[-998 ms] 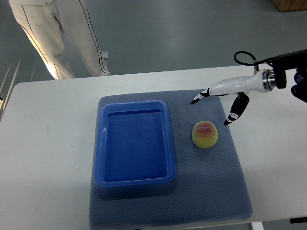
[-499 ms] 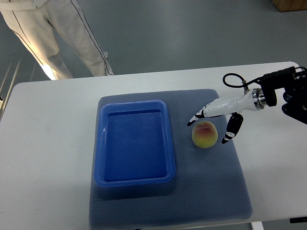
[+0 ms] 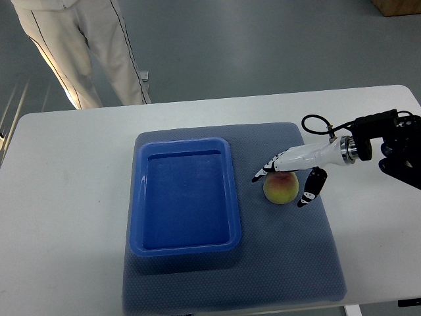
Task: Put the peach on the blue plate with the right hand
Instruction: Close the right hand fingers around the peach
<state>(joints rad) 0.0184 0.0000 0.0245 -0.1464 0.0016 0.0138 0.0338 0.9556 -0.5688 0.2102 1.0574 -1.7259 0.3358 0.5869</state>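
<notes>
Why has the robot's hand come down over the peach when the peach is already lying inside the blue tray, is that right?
Not quite. The top view shows the peach lying on the grey mat, beside the blue tray, not inside it. The right hand is over the peach, fingers spread.

Yellow-pink peach [image 3: 280, 189] beside empty blue plate [image 3: 185, 197].

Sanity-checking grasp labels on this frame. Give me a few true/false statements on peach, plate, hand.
1. The peach lies on the grey mat, outside the blue plate. True.
2. The blue plate already holds fruit. False: it holds nothing.
3. The right hand is over the peach with fingers spread either side of it. True.
4. The peach sits left of the plate. False: it is on the plate's right.
5. The left hand is reaching in. False: no left arm is in view.
</notes>
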